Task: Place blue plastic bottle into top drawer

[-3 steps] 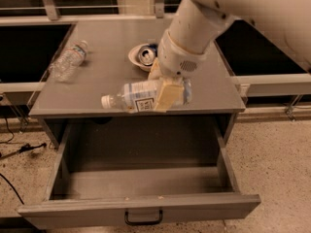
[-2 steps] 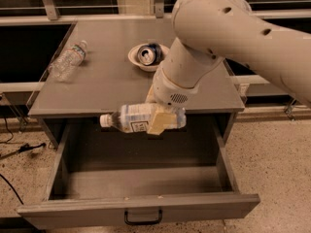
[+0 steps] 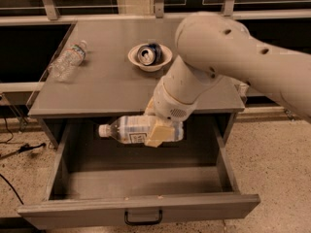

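A: Where is the blue plastic bottle [image 3: 127,128]?

B: In the air over the open top drawer [image 3: 141,211], towards its far side, just below the front edge of the cabinet top [image 3: 112,89]. It touches neither the drawer floor nor its walls.

A: And the gripper [image 3: 156,129]?

B: It pinches the bottle across the label [image 3: 138,133], right of the middle, nearer the base than the cap [image 3: 103,130]. A pale finger [image 3: 154,136] lies over the near face.

A: Which way does it lie?

B: On its side, long axis left to right, cap to the left, base to the right under the arm's wrist [image 3: 175,103].

A: How would it handle?

B: Light, I'd judge, with thin walls that give under a squeeze and a smooth label that could slip. The labelled belly is the firmest hold. Being round, it may roll once set down.

A: Anything else near?

B: Up on the top, well apart: a smaller bottle [image 3: 68,59] at the far left, and a bowl [image 3: 134,59] holding a can [image 3: 148,53]. The drawer's black handle [image 3: 143,219] faces us.
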### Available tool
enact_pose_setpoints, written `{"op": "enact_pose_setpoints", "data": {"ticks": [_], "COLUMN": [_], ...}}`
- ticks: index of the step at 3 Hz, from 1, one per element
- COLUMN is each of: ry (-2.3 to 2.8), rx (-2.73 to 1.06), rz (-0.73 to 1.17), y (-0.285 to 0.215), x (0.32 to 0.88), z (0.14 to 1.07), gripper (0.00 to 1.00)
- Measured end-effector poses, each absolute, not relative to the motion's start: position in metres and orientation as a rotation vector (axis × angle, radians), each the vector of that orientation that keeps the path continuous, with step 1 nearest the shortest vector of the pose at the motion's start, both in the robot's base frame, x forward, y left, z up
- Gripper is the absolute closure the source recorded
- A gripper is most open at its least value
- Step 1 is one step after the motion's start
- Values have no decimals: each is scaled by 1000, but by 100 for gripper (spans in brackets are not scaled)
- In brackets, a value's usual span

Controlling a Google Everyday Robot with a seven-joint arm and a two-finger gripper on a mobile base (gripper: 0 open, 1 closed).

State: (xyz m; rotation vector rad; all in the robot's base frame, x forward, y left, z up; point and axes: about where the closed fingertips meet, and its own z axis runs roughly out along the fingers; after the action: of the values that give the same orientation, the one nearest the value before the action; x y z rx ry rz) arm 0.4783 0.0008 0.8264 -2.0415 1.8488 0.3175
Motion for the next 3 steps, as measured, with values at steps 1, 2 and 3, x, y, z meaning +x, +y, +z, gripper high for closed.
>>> {"op": "enact_pose_setpoints", "data": {"ticks": [1, 2, 3], "ry": [1858, 1859, 1829], "rx": [-2014, -1966, -1945], "rz": [367, 404, 404], "y": [2, 2, 3], "x": [469, 461, 458], "z": [806, 785, 767], "gripper": [100, 100, 100]}}
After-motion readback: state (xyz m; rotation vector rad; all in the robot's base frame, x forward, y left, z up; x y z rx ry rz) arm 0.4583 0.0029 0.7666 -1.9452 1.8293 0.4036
